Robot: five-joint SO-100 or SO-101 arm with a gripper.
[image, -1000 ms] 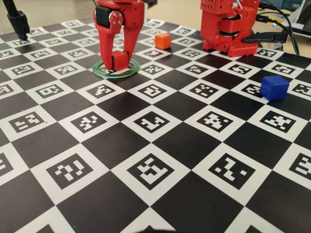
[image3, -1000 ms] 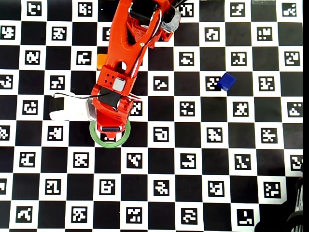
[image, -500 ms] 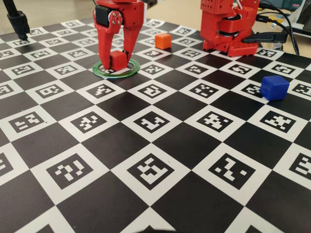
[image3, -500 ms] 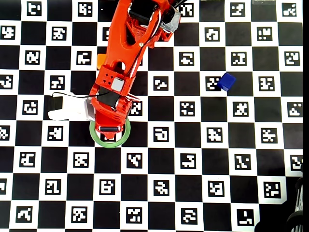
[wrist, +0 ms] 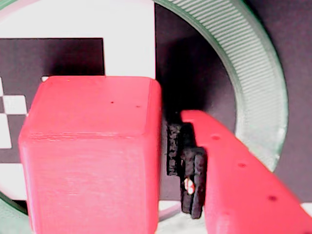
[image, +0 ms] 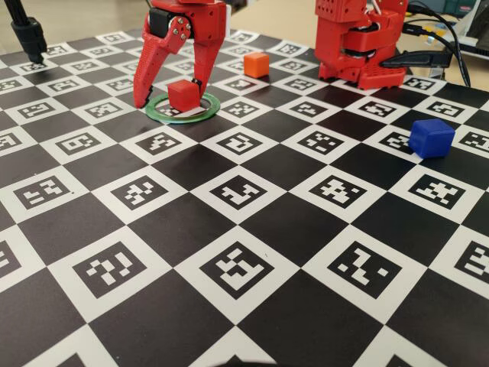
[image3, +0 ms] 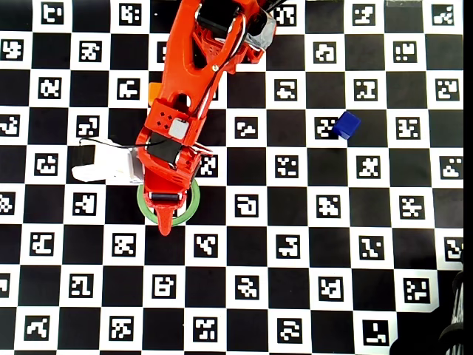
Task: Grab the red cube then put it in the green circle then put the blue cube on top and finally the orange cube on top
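The red cube (image: pixel 183 95) stands on the mat inside the green circle (image: pixel 179 119), a thin flat ring. My gripper (image: pixel 171 93) straddles the cube and is open: one finger is swung out past the ring, the other finger sits just behind the cube. In the wrist view the red cube (wrist: pixel 90 151) fills the left, with a dark gap between it and one finger (wrist: pixel 243 180); the green circle (wrist: pixel 258 83) curves round them. The overhead view hides the cube under the gripper. The orange cube (image: pixel 256 64) lies behind, the blue cube (image: pixel 431 138) far right.
The mat is a black-and-white checkerboard of marker squares. The arm's red base (image: pixel 359 42) stands at the back right with cables (image: pixel 447 42) beside it. A black stand (image: pixel 27 34) is at the back left. In the overhead view, the arm partly covers the orange cube (image3: pixel 154 92).
The jaws opened: one finger swung out, off the red cube. The cube stays in the green circle.
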